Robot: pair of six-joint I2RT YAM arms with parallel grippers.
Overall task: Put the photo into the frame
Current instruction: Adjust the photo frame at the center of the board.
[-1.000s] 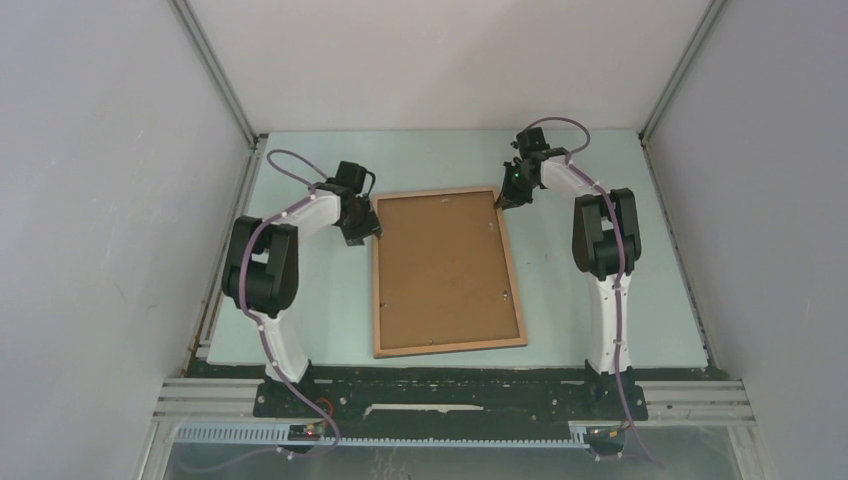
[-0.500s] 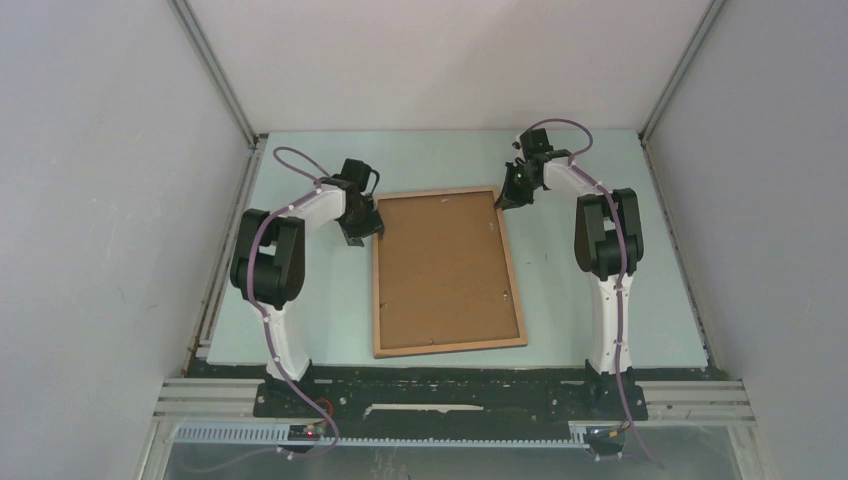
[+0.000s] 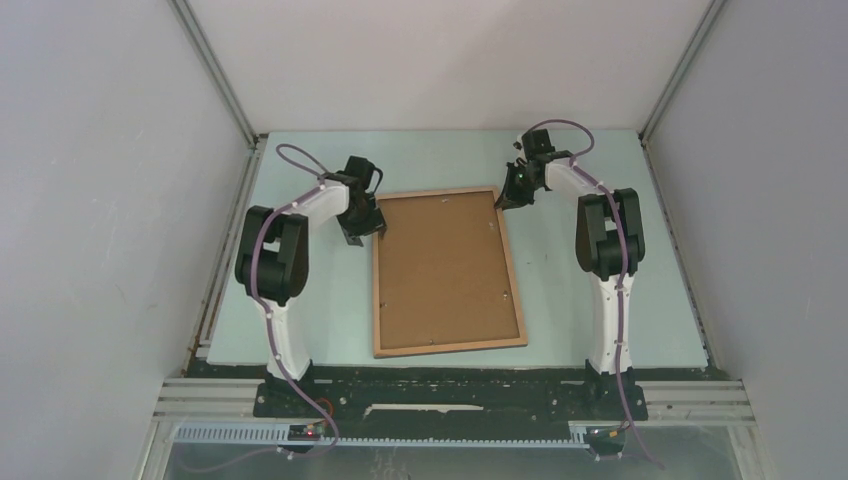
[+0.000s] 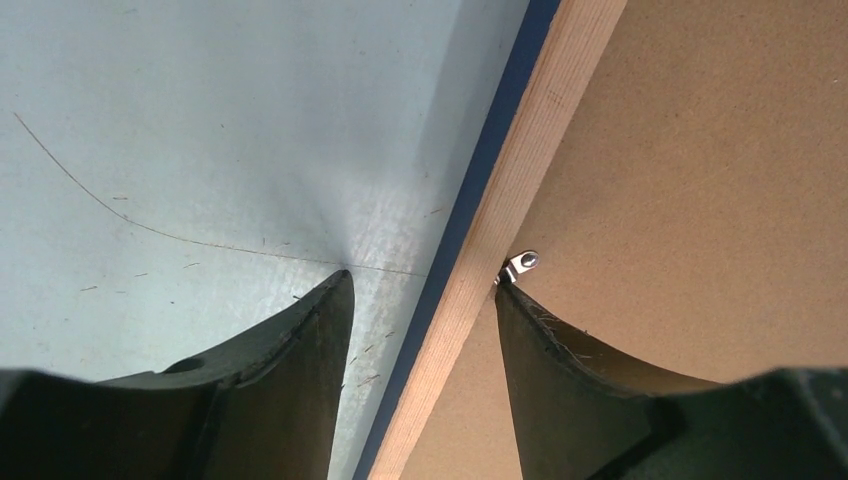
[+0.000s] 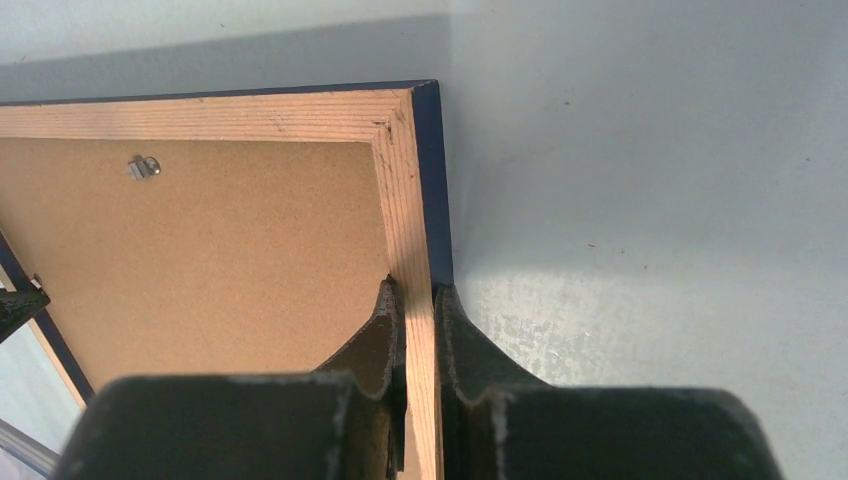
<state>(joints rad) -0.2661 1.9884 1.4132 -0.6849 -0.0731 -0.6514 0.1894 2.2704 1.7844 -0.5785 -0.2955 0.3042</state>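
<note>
1. My left arm's elbow has swung a little toward the middle of the table (image 3: 330, 300) since a second ago. My left gripper (image 4: 422, 283) has spread a bit wider.
2. My left gripper is let go now and holds nothing. One finger is over the table and the other is over the brown board (image 3: 445, 270). The left side of the frame (image 4: 510, 180) runs between them.
3. A small metal clip (image 4: 522, 264) sits right at the tip of the finger over the board.
4. My right gripper (image 5: 414, 288) is squeezed tight on the right side of the frame, close to the far corner.
5. The frame lies flat in the middle of the table, wood side up, with its blue edge showing along the outside. The brown board sits inside it.
</note>
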